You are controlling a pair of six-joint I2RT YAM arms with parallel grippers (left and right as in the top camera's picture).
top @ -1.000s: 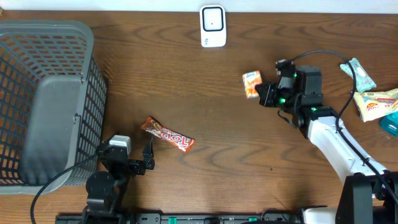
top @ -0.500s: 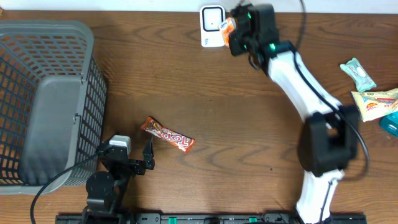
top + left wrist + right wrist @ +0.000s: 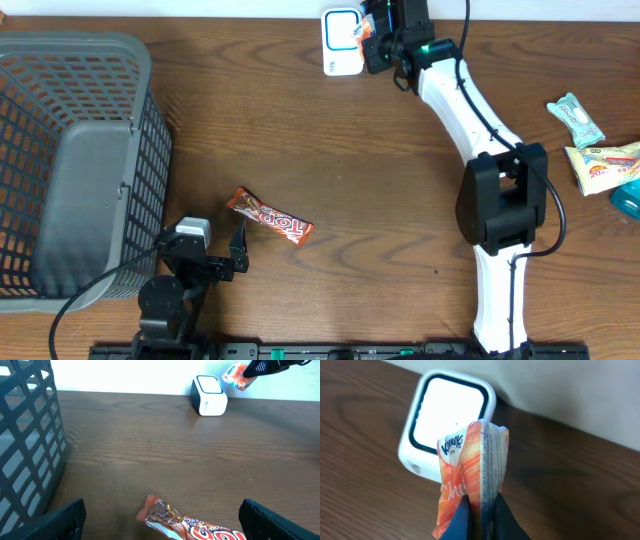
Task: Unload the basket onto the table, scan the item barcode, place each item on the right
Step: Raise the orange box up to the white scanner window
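Note:
My right gripper is shut on an orange Kleenex tissue pack, held at the table's far edge just right of the white scanner. In the right wrist view the pack stands upright between the pinching blue fingers, in front of the scanner's lit window. The left wrist view shows the same pack hanging above and right of the scanner. My left gripper rests open near the front edge, holding nothing.
A red-orange chocolate bar lies just ahead of the left gripper. A grey mesh basket fills the left side. More snack packs and a green packet lie at the right edge.
The right arm swung from the right-middle of the table to the far edge, carrying the tissue pack up to the scanner. The left arm has not moved.

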